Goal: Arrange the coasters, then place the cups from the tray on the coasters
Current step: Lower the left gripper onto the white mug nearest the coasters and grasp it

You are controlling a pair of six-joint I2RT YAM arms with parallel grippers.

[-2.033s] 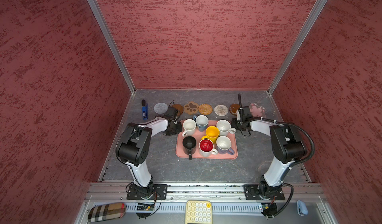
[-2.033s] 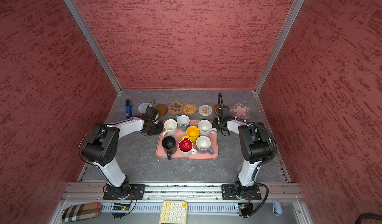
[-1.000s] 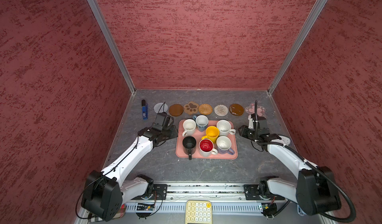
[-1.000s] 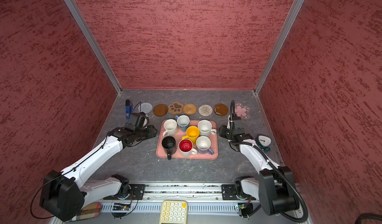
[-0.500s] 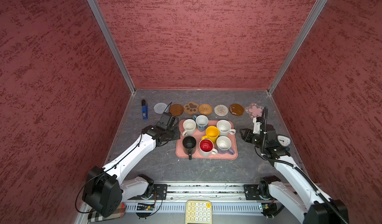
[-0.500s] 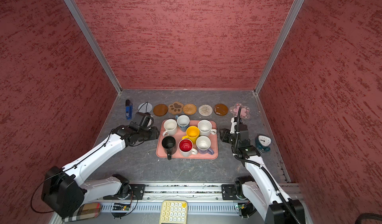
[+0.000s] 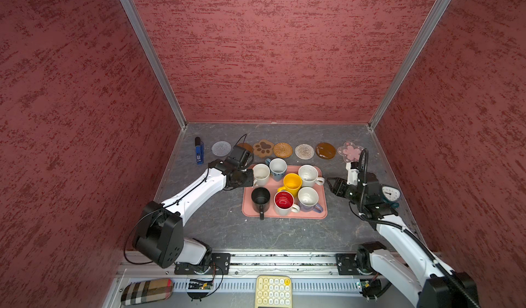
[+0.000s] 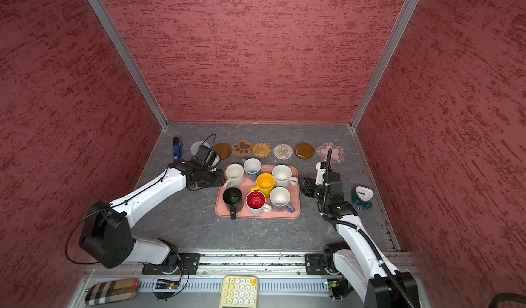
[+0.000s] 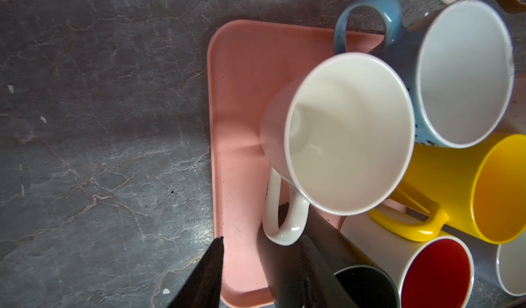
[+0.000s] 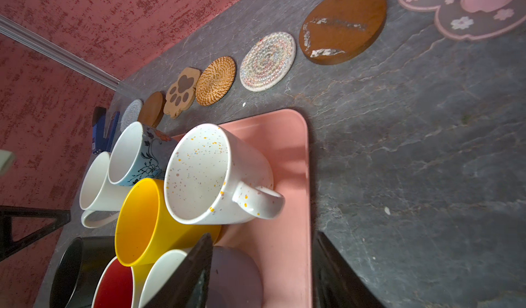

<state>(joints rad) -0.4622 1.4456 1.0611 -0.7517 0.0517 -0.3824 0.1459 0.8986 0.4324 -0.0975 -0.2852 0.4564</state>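
Withdrawn from the finished coasters (image 7: 282, 150) to flank the tray (image 7: 299, 215), left gripper (image 7: 251, 178) and right gripper (image 7: 329, 184) half-open, seemingly empty, poised to start lifting cups (image 7: 292, 182).

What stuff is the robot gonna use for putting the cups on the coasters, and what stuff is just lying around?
For the job:
- the seven coasters in the back row
- the seven cups
- the pink tray the cups stand on

Just lying about:
- the blue gadget beside the coasters
- the little clock
- the yellow keypad
- the plaid pouch
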